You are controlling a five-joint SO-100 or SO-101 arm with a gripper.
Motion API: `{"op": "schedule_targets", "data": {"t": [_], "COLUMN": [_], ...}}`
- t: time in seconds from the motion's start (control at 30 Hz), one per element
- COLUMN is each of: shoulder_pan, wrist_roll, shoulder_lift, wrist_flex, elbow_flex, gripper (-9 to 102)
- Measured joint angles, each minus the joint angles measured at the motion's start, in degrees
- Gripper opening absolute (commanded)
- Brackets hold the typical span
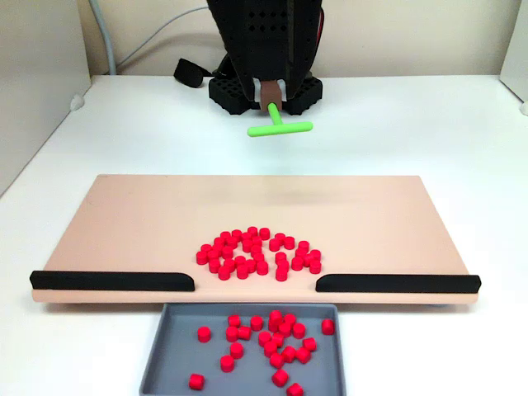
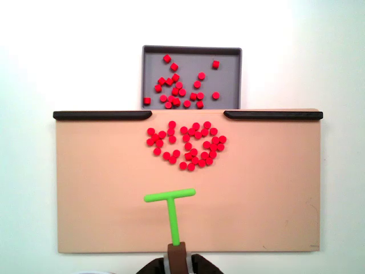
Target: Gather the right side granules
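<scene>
Gripper (image 2: 176, 246) clamps the green stick (image 2: 171, 208). Pellets (image 2: 186, 145) sit ahead of the fingers; lower the crossbar flat behind them, sweep evenly

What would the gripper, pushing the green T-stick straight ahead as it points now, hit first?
Probably the red granules heaped mid-board: the gripper holds the green T-stick aimed at them, with bare board between. Its height above the board is unclear.
</scene>
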Motion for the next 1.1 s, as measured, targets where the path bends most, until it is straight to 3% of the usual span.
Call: {"op": "schedule_targets", "data": {"t": [0.93,1.1], "shoulder_pan": [4.8,7.6], "wrist_roll": [4.2,-0.7], "shoulder_lift": [0.0,-1.1], "wrist_flex": [0.0,0.0], "elbow_flex": [0.0,-0.8], "gripper": [0,0]}}
